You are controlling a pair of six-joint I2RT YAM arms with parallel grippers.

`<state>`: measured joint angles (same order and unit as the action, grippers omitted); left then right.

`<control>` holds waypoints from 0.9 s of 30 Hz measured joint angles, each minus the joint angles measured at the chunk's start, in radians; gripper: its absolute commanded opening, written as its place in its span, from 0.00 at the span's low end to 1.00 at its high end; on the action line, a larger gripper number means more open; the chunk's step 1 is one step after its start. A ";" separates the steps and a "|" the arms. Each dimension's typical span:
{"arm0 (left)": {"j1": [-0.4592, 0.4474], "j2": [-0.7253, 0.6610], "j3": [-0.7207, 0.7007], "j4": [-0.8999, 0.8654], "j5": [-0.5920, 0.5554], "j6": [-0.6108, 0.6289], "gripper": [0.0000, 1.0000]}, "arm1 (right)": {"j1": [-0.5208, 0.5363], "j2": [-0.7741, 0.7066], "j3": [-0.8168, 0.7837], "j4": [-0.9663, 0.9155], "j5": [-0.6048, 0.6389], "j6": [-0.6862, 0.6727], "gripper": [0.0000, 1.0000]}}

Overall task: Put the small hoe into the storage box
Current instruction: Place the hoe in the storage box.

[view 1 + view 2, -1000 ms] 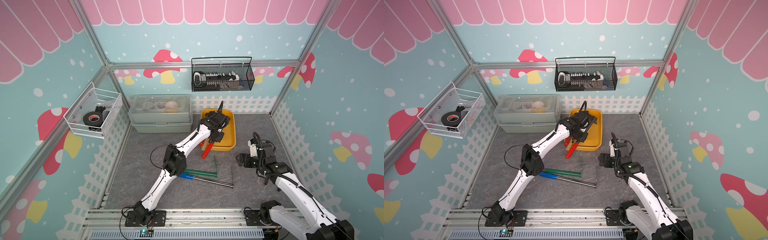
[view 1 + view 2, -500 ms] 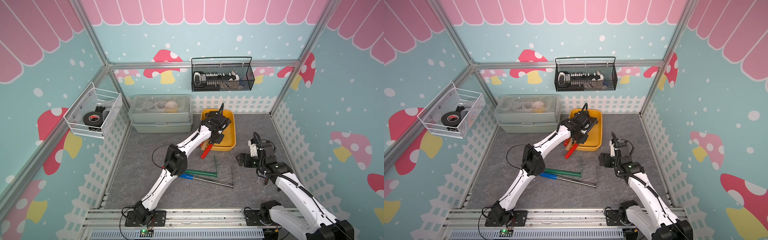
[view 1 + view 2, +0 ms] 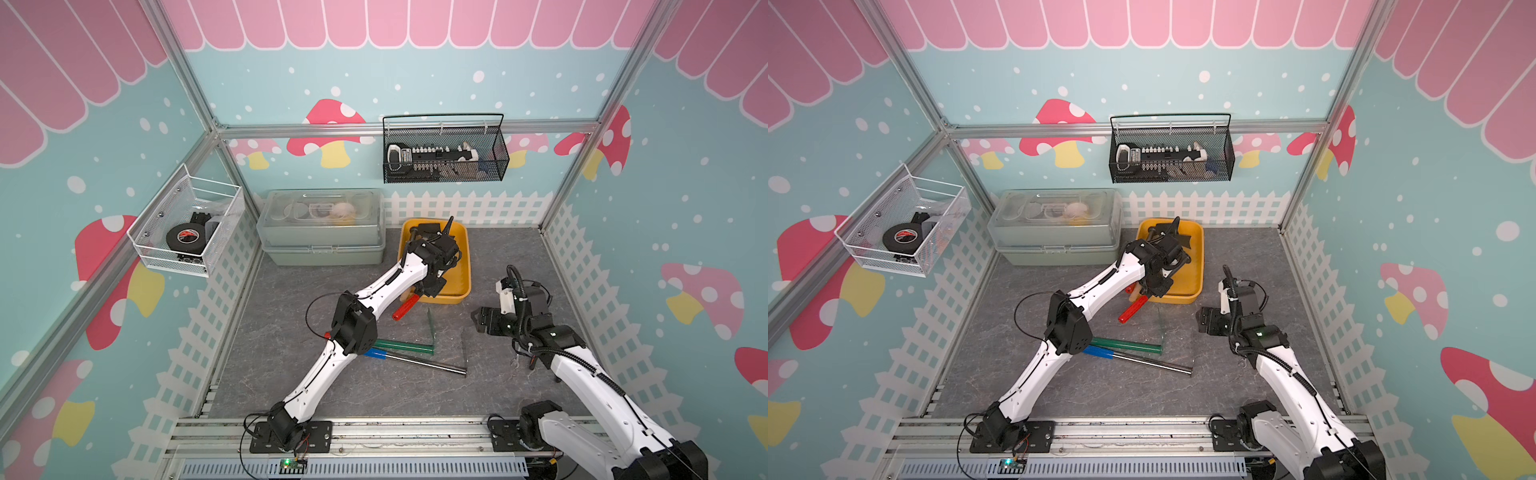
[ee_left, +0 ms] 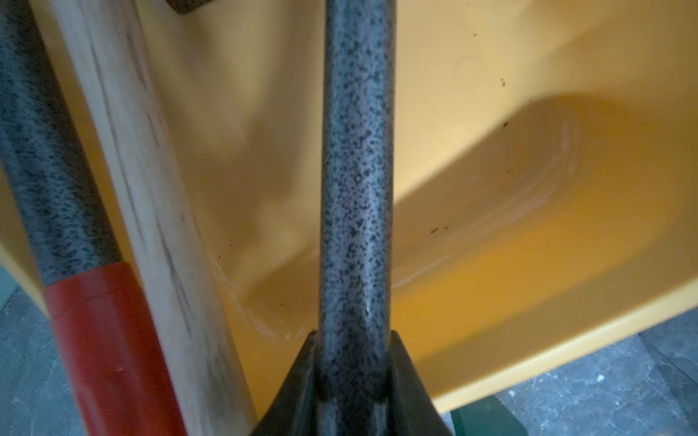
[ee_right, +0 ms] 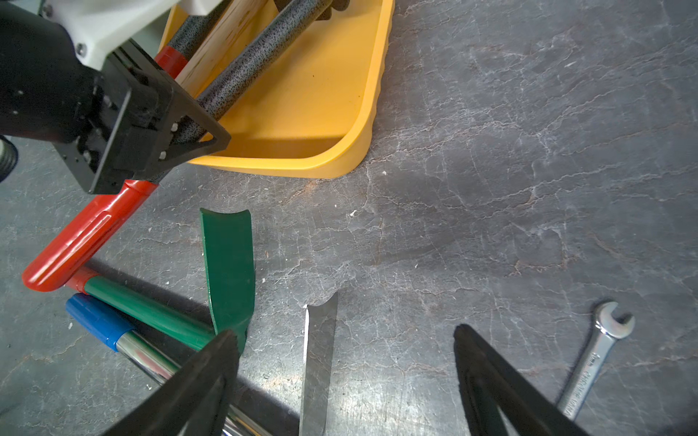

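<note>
My left gripper (image 5: 196,128) is clamped narrow on the speckled shaft of the small hoe (image 5: 249,56). The hoe's long axis runs along the length of the storage box (image 5: 379,75): its head end is over the box's far end, and its red grip (image 5: 87,234) juts out past the near rim. A wooden handle (image 4: 151,188) lies just beside it in the box. I judge the hoe must go down and farther in. My right gripper (image 5: 343,336) stands wide and empty over the surface outside the near rim, farther from the hoe.
</note>
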<state>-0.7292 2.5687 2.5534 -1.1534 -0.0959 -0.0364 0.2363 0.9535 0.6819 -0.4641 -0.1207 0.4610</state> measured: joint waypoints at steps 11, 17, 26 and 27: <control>-0.024 0.000 0.006 -0.113 -0.010 0.006 0.18 | 0.000 0.000 -0.002 0.001 -0.004 0.003 0.89; -0.027 0.000 0.010 -0.137 -0.020 -0.002 0.20 | 0.000 0.000 -0.006 0.006 -0.010 0.005 0.88; -0.027 -0.001 0.022 -0.174 -0.028 -0.008 0.24 | 0.000 -0.001 -0.012 0.008 -0.012 0.011 0.88; -0.027 -0.001 0.023 -0.177 -0.028 -0.008 0.25 | 0.000 -0.002 -0.012 0.008 -0.012 0.011 0.88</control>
<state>-0.7563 2.5679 2.5763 -1.3304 -0.1242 -0.0448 0.2363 0.9516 0.6697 -0.4557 -0.1326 0.4725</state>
